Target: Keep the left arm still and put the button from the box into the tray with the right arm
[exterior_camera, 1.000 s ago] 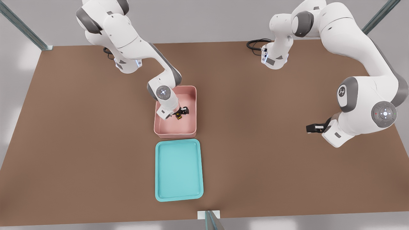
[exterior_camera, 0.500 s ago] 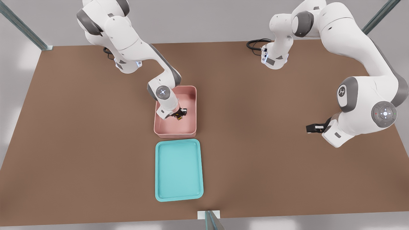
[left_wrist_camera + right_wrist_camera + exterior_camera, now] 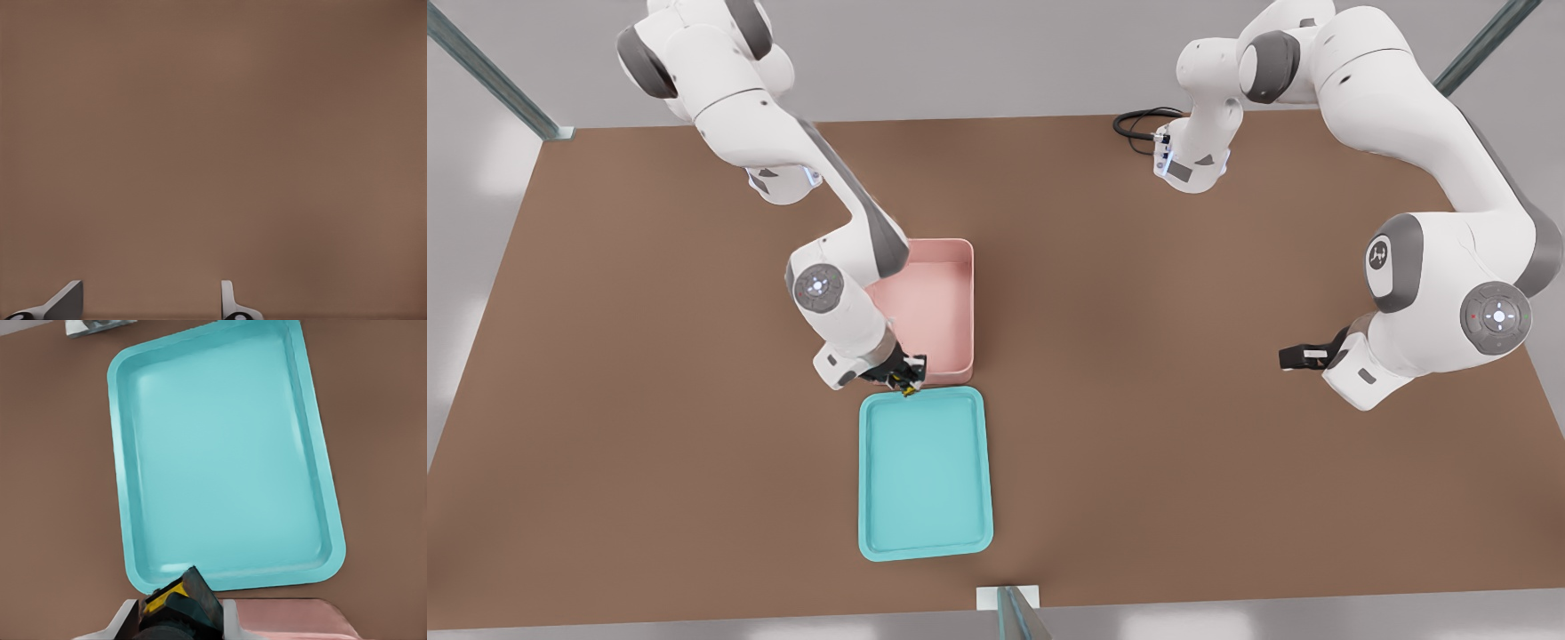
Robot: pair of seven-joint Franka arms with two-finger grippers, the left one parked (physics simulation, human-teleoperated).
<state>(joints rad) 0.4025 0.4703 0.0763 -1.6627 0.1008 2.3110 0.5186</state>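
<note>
Right arm's hand (image 3: 905, 377) raised over the near wall of the pink box (image 3: 947, 293), just short of the teal tray's (image 3: 926, 542) far rim. Fingers clamped on the button (image 3: 908, 388), a tiny push-button with a yellow cap and black body, held clear of both containers. In the right wrist view, button (image 3: 175, 601) pinched between two pale fingers (image 3: 123, 621), yellow edge showing against the dark body, hand (image 3: 177, 617) above the strip of brown worktop between box and tray. Tray (image 3: 227, 357) seen from above there, shallow, low-rimmed, rounded corners, its bare floor spread out beyond the button. Corner of the box (image 3: 293, 620) beside the fingers, touching neither tray nor button as far as can be told.

In the front view, box standing on the brown worktop (image 3: 1183, 444) directly beyond the tray, the two short sides nearly meeting, a thin gap between them. Box interior showing only bare pink floor. Tray lying lengthwise away from the box. Right arm's forearm crossing the box's corner on the front view's left, wrist bent down toward the gap. Small pale bracket (image 3: 1007, 597) at the worktop edge, past the tray on the side away from the box.
</note>
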